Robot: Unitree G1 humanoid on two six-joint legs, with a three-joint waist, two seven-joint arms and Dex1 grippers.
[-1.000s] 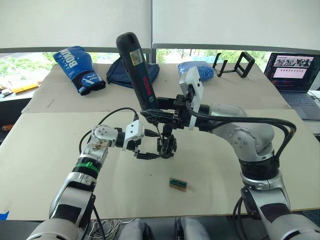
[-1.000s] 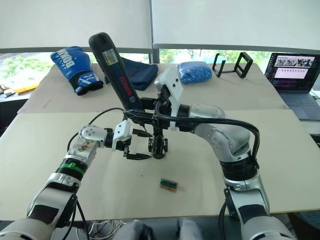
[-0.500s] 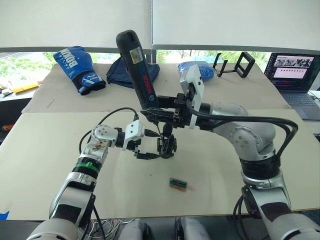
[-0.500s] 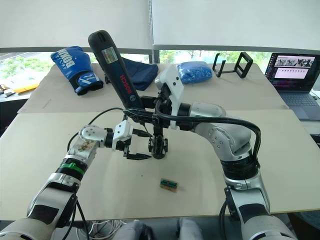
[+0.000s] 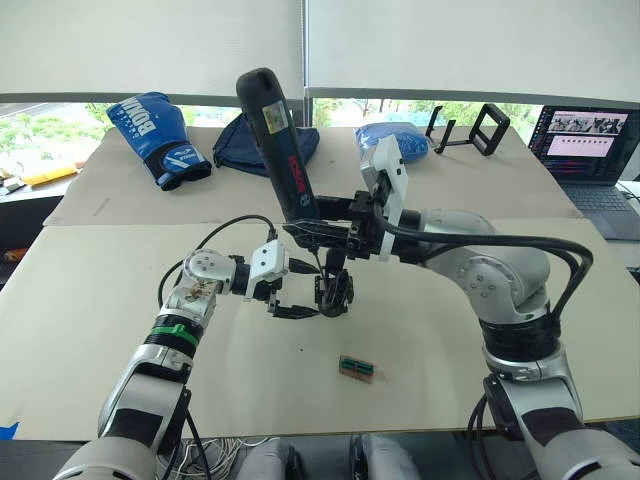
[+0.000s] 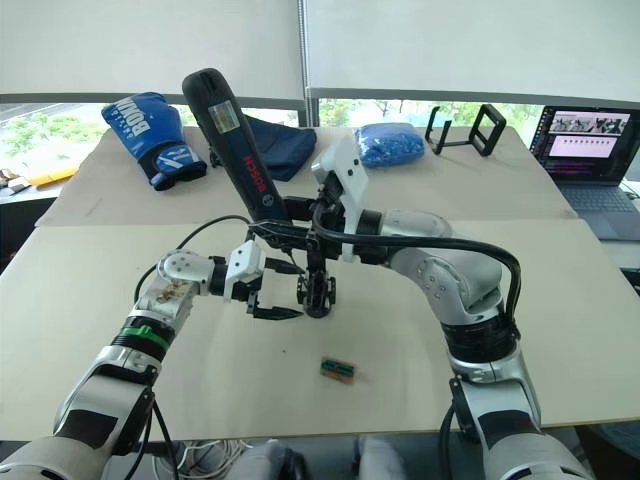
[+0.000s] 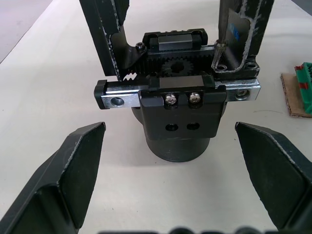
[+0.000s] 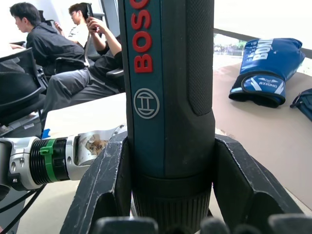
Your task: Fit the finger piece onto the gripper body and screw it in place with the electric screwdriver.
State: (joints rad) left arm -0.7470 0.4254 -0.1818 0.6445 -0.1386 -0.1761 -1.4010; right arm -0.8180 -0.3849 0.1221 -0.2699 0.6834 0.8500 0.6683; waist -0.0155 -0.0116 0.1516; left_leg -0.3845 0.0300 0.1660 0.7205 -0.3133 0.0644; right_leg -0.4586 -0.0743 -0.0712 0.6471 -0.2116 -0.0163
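The bench (image 5: pixel 120 300) carried the gripper body (image 5: pixel 333 292) near its middle, and everything else is placed from that small assembly. The right gripper (image 5: pixel 325 232) hung just above it, its fingers (image 8: pixel 109 180) clamped on the electric screwdriver (image 5: pixel 277 130), which leaned up and away toward the robot's left with its thin bit (image 7: pixel 222 24) reaching down to a screw hole on the body's rail. The left gripper (image 5: pixel 300 300) sat just beside the body on the robot's left, its fingers (image 7: pixel 68 170) spread wide to either side of the round base and touching nothing. Two black finger pieces (image 7: pixel 105 34) stood upright on the rail, so the fitting looked done and the screwing looked under way; whether that screw was seated could not be told. A small green-and-tan block (image 5: pixel 356 368) lay apart from the body, nearer the robot.
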